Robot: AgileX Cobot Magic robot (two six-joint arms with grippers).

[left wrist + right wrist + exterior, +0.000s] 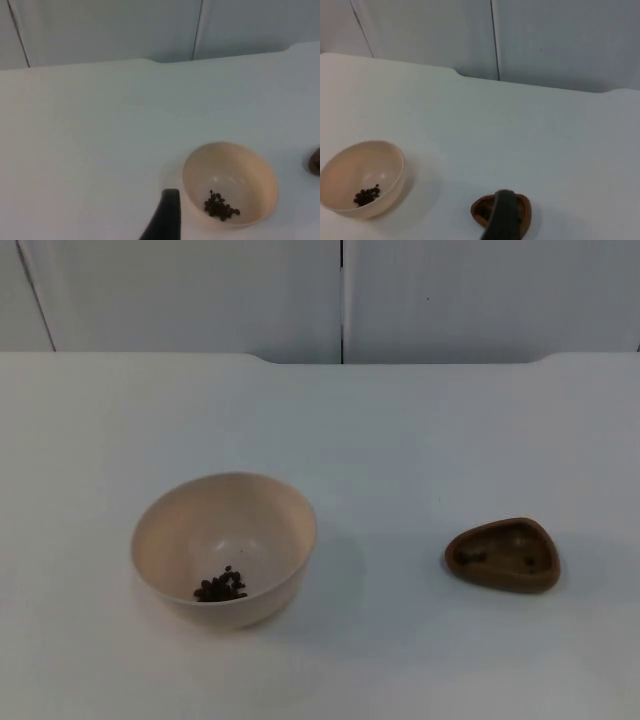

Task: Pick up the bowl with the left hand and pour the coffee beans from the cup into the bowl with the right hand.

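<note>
Cream round bowl [224,548] sits left, nearer our left gripper [167,220]; brown shallow cup [503,555] right, beneath right gripper [501,217]; we cannot tell either's opening.

Smooth matt cream bowl [224,545], matt brown cup [503,554], smooth white table [400,440]

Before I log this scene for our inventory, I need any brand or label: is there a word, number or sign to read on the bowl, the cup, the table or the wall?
None: no text, number or sign can be read anywhere.
The cream bowl holding coffee beans is plain.
The brown cup bears no marking.
The white table and grey partition wall are bare of lettering.
</note>
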